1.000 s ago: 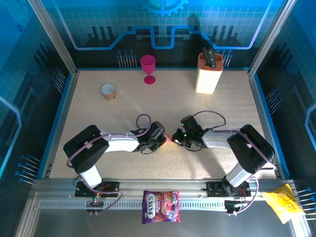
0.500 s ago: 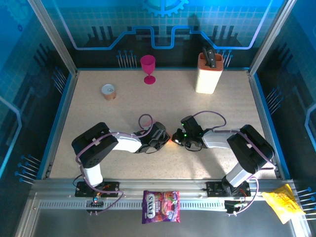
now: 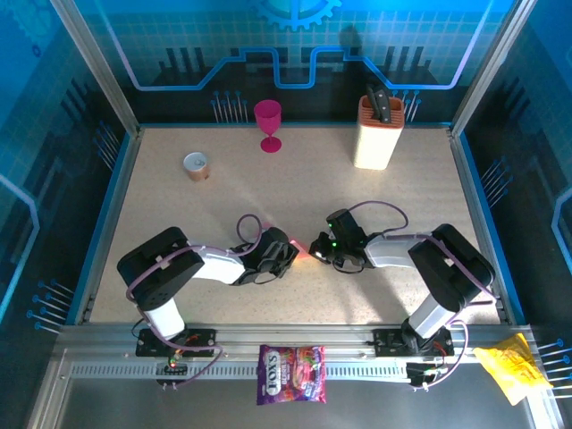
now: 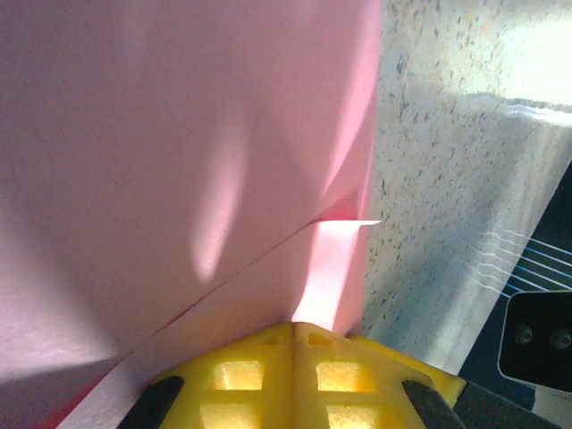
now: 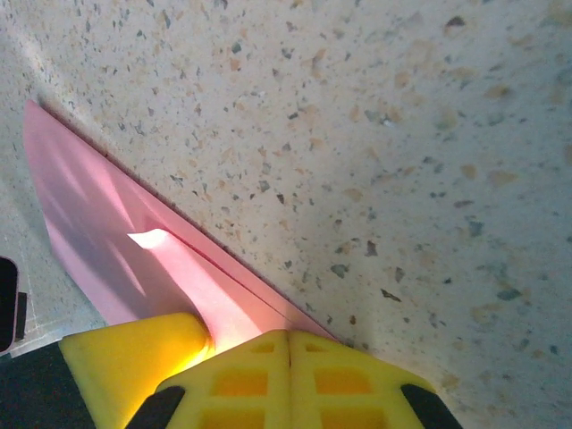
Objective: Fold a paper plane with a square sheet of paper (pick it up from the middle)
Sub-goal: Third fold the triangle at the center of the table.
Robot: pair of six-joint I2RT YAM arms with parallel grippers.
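Observation:
The folded salmon-pink sheet of paper (image 3: 307,254) lies flat on the speckled table between the two wrists. In the left wrist view the paper (image 4: 179,161) covers most of the frame, with a crease and a small raised flap. My left gripper (image 4: 293,327) is shut, its yellow tips resting on the paper's near part. My right gripper (image 5: 288,336) is also shut, its tips down at the paper's (image 5: 107,241) long folded edge. The left gripper's yellow finger (image 5: 134,353) sits beside it on the pink. The paper looks caught between the left gripper's jaws. From above, the left gripper (image 3: 291,255) and right gripper (image 3: 318,251) nearly meet.
A magenta goblet (image 3: 268,121) and a cream knife block (image 3: 376,134) stand at the back. A small roll (image 3: 197,164) sits at the back left. A purple candy bag (image 3: 291,374) and a yellow wrapper (image 3: 511,370) lie on the front rail.
My left arm has drawn back a little to the left, so more of the pink paper shows between the wrists. The right arm has hardly moved. Both grippers stay shut.

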